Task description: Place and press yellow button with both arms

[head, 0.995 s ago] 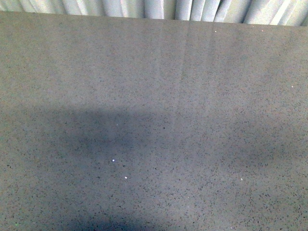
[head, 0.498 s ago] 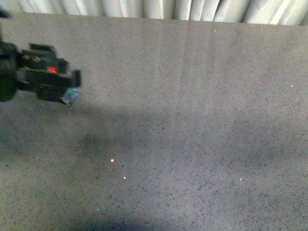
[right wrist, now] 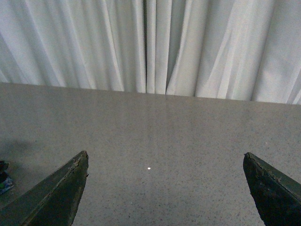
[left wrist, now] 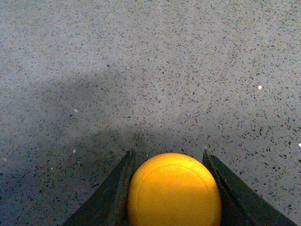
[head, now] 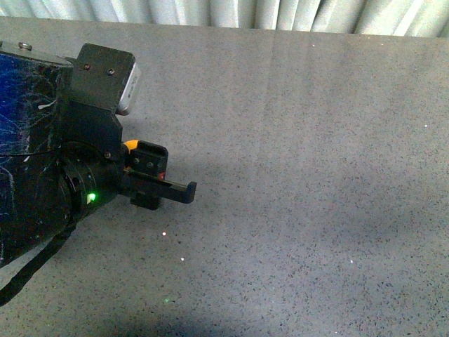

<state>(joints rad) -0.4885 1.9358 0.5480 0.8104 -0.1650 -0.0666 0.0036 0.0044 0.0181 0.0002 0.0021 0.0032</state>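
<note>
1. The left pincer (left wrist: 168, 155) is pinching the yellow button (left wrist: 174, 190). Its two dark fingers (left wrist: 113, 197) are pressing against opposite sides of the domed orange-yellow cap.
2. In the left wrist view the cap is filling the gap between the fingers, sitting back from the tips toward the pincer's base. The button's black body and base are hiding behind the cap.
3. In the front view the left arm (head: 63, 175) is reaching in over the table (head: 316, 175). Only a sliver of orange cap is peeking out at the root of the fingers, on the side of the pincer facing the curtain (head: 280, 14).
4. A green light (head: 91, 197) is glowing on the arm's wrist, just behind the pincer.
5. Whether the button's base is touching the table cannot be told; beyond the fingertips only bare speckled grey surface is showing.
6. The right pincer (right wrist: 164, 154) is standing spread wide, with its fingers well apart and nothing between them.
7. Ahead of the right pincer the table is running to its far edge, and the white pleated curtain is hanging behind it.
8. Outside one of the right pincer's fingers, at the frame's edge, a small dark and bluish thing (right wrist: 3, 181) is showing, too cut off to identify.
</note>
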